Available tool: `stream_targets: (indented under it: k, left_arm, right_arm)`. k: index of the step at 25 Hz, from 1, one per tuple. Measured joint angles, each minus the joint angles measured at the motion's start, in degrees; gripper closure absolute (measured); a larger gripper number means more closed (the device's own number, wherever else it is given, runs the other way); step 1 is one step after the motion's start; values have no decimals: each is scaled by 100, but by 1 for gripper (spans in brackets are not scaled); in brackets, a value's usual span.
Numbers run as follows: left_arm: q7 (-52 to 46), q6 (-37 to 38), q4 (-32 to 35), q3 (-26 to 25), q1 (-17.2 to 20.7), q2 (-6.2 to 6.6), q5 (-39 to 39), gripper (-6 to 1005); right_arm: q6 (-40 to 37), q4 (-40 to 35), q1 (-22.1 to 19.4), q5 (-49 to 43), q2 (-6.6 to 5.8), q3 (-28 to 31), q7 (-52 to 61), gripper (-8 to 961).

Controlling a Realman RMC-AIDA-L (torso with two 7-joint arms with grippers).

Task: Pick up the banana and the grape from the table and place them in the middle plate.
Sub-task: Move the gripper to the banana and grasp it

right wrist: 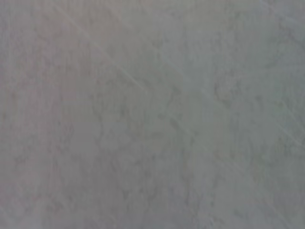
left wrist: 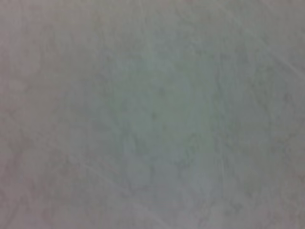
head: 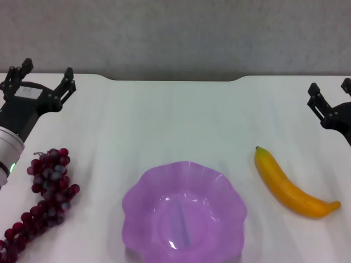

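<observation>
With both the left gripper (head: pixel 45 75) and right gripper (head: pixel 330 94) spread wide and empty, you should pinch the stiff, smooth, yellow curved banana (head: pixel 290 188) mid-body, and gently cradle the soft, loose bunch of dark red-purple grapes (head: pixel 45 189).

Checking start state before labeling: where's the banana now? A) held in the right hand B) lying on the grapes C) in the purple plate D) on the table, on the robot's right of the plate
D: the banana lies on the white table, apart from the purple plate, which holds no fruit; the right hand is farther back and holds nothing.
</observation>
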Motion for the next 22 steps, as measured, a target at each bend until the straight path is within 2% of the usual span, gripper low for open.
stream_targets:
  k: [6, 10, 13, 17, 22]
  left_arm:
    - [-7, 0, -10, -2, 26, 5, 0, 119]
    - [-7, -7, -16, -12, 39, 14, 10, 119]
    - [-7, -33, -16, -19, 50, 18, 24, 119]
    - [-7, -44, -16, -27, 54, 21, 29, 119]
    - [-7, -58, -16, -34, 60, 22, 37, 119]
  right_arm:
    - [270, -134, -11, -2, -9, 15, 0, 179]
    - [904, -567, -96, -22, -24, 64, 0, 180]
    - [1821, -1364, -366, -63, -43, 281, -33, 180]
    - [3484, -2790, -809, -374, -43, 763, -89, 180]
    - [5667, -3916, -818, -556, -51, 1110, -158, 181]
